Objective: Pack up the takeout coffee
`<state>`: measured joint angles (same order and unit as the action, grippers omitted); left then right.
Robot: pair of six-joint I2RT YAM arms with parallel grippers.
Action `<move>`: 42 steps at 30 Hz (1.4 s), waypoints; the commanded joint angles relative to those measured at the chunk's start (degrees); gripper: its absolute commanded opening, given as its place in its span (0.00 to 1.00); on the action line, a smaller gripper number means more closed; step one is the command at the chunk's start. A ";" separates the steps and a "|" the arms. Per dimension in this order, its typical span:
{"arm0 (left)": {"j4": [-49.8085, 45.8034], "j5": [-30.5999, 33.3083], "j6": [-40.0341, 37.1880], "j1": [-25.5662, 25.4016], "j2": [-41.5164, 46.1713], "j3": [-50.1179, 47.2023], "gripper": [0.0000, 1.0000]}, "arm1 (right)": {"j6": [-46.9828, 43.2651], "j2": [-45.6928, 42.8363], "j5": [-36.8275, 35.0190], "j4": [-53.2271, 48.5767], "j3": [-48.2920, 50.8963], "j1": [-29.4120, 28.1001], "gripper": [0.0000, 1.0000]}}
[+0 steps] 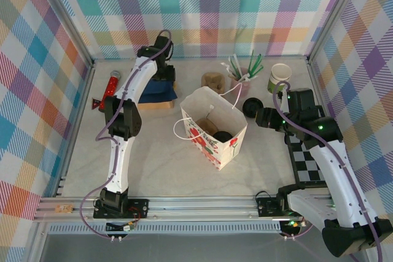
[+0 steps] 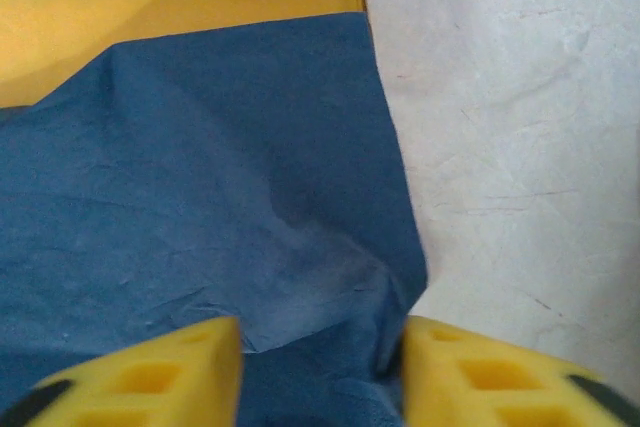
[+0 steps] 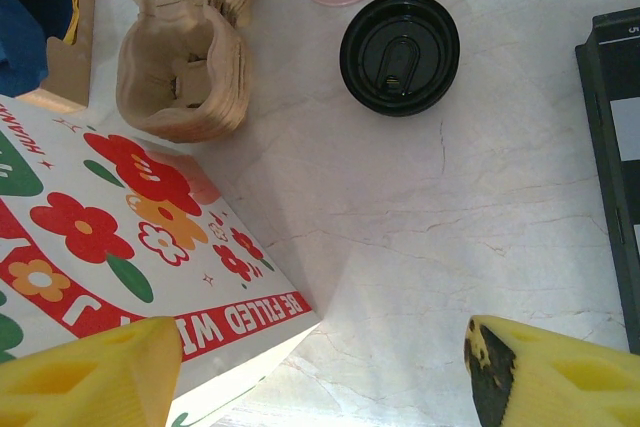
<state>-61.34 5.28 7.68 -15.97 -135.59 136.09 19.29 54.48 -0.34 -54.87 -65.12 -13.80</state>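
A white flower-printed paper bag point(image 1: 215, 145) stands mid-table point(image 1: 159, 164). The takeout coffee point(image 1: 222, 135), topped by a round black plastic lid, is seen inside it, body hidden. Left gripper point(image 2: 320, 367), at the bag's 10 o'clock, is held parted over a blue paper napkin point(image 2: 200, 197), nothing clamped. Right gripper point(image 3: 320, 372), at 3 o'clock, is spread wide, empty.

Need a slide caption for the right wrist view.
Open right gripper above the table, flowered paper bag at left, pulp cup carrier and black lid ahead.
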 commanded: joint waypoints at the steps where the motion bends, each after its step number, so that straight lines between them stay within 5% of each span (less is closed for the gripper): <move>1: -0.36 0.21 0.36 1.35 2.08 0.99 0.56 | 0.43 -0.17 0.34 1.21 0.26 0.44 0.75; 11: 3.61 -1.46 4.08 5.34 2.38 2.11 0.69 | 0.58 1.22 -0.10 1.69 -0.09 0.52 0.76; 27: 4.56 -6.84 5.70 9.72 1.04 3.48 0.76 | 0.49 3.85 -0.63 2.40 -1.22 0.45 0.76; 28: 4.52 -7.70 5.55 9.72 0.97 3.63 0.78 | 0.58 4.03 -0.54 2.53 -1.23 0.44 0.76; 30: 3.25 -8.15 4.61 9.53 0.53 4.11 0.97 | 0.67 4.38 -0.54 2.66 -1.32 0.46 0.76; 35: 0.71 -1.07 2.71 7.34 1.14 2.80 0.98 | 1.34 4.56 -1.33 3.34 -1.15 0.44 0.76; 42: 6.03 -4.58 3.45 6.60 1.30 2.36 0.96 | 1.50 5.80 -0.63 3.81 -1.99 0.45 0.76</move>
<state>-57.04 1.91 11.75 -8.60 -135.59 136.92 20.21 59.81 -1.02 -52.31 -65.36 -13.80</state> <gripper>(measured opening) 0.964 0.757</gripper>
